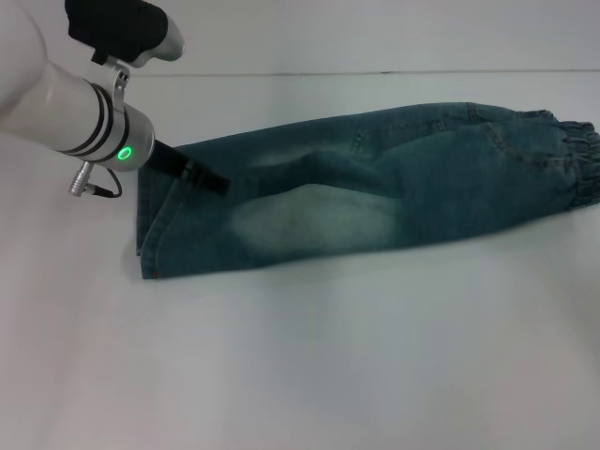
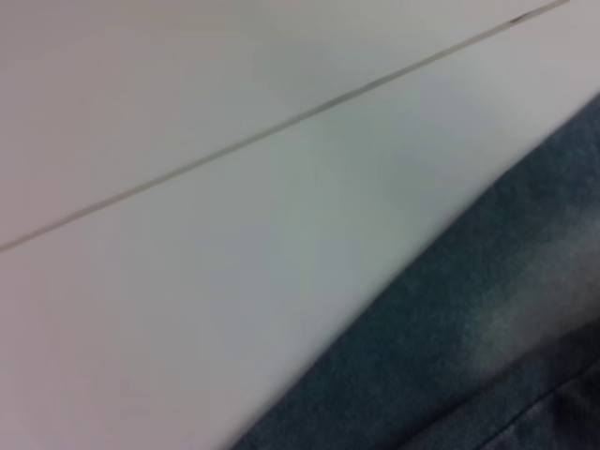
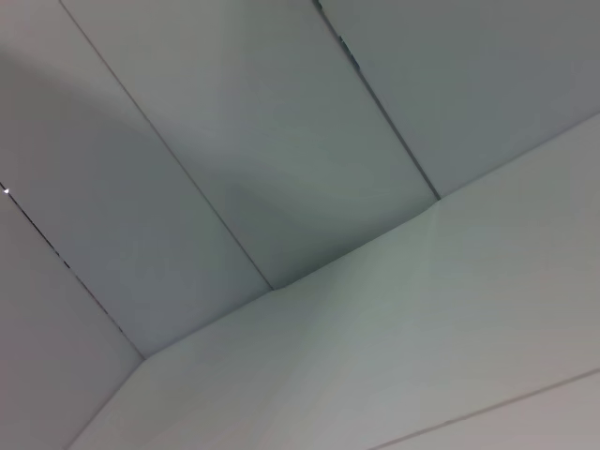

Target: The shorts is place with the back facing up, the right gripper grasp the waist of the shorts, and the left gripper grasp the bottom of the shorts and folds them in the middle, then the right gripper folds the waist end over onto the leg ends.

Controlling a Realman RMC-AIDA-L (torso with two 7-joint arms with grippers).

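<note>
The shorts (image 1: 375, 187) lie folded lengthwise on the table (image 1: 328, 375); the left gripper (image 1: 208, 178), fingers open, sits by their hem end and could drag the fold open.

We see a white table (image 1: 309, 375) with the shorts (image 1: 375, 183) lying flat on it, folded lengthwise.

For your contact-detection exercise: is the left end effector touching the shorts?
Cannot tell. In the head view the left end effector overlaps the shorts near the leg hems, with neither contact nor gap plain.
</note>
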